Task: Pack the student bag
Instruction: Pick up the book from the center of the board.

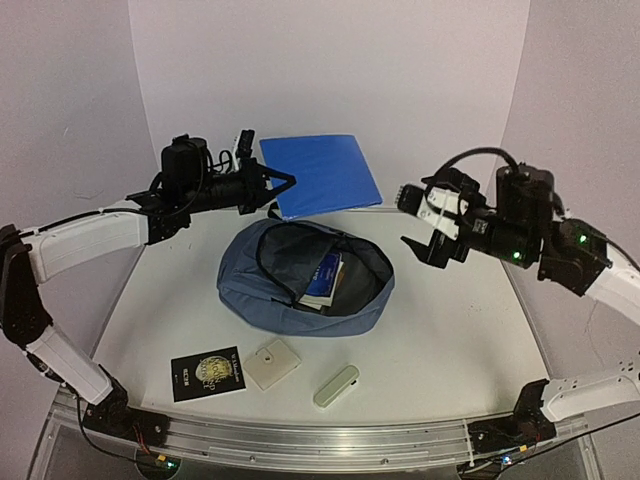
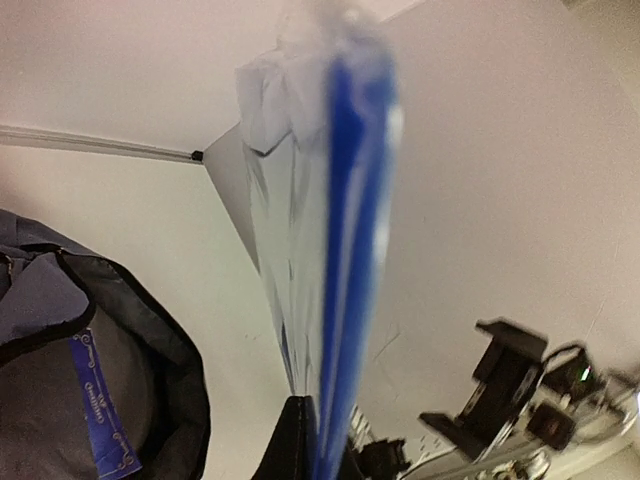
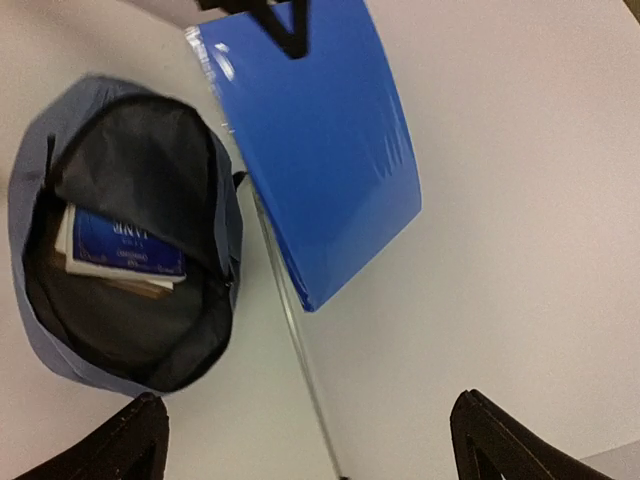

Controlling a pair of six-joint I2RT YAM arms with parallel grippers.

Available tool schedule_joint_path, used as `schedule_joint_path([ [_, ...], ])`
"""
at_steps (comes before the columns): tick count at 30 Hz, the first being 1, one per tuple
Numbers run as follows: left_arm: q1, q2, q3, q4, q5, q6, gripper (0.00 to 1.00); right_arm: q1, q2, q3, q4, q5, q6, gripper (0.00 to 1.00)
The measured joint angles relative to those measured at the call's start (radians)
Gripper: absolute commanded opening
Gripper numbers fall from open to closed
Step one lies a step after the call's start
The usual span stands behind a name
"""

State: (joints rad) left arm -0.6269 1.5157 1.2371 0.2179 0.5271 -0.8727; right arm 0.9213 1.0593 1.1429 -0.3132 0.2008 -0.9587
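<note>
student bag (image 1: 250,285): soft slate-blue fabric, rounded, lying at the middle of the table (image 1: 450,340), mouth unzipped wide, dark lining showing. blue book (image 1: 325,280) inside, partly hidden by the rim. left claw (image 1: 285,182) pinching the corner of a blue notebook (image 1: 325,175) behind the bag; notebook blurred and edge-on in the left wrist view. right claw (image 1: 412,222) spread, empty, to the bag's right.

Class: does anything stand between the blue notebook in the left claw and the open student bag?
Nothing visible does. The left claw holds the blue notebook up behind the student bag, whose mouth gapes open. A blue book lies inside, with room beside it. The right claw is open, off to one side.
</note>
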Motion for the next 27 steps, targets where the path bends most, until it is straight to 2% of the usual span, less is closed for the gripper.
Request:
schedule_joint_path([
  [5, -0.005, -0.085, 0.024, -0.201, 0.084, 0.182, 0.00, -0.170, 0.110, 0.218, -0.268, -0.252, 0.335, 0.98],
  [9, -0.004, -0.097, 0.027, -0.320, 0.117, 0.268, 0.00, -0.333, 0.333, 0.456, -0.456, -0.484, 0.494, 0.98],
  [12, -0.004, -0.097, 0.027, -0.389, 0.146, 0.318, 0.00, -0.415, 0.449, 0.544, -0.570, -0.656, 0.573, 0.98],
  [17, -0.001, -0.096, 0.031, -0.439, 0.251, 0.382, 0.00, -0.528, 0.571, 0.602, -0.716, -1.001, 0.650, 0.97],
  [24, -0.002, -0.062, 0.084, -0.461, 0.414, 0.418, 0.00, -0.576, 0.627, 0.600, -0.780, -1.202, 0.643, 0.91],
  [27, -0.002, -0.056, 0.085, -0.443, 0.468, 0.416, 0.00, -0.575, 0.627, 0.589, -0.783, -1.254, 0.625, 0.81],
])
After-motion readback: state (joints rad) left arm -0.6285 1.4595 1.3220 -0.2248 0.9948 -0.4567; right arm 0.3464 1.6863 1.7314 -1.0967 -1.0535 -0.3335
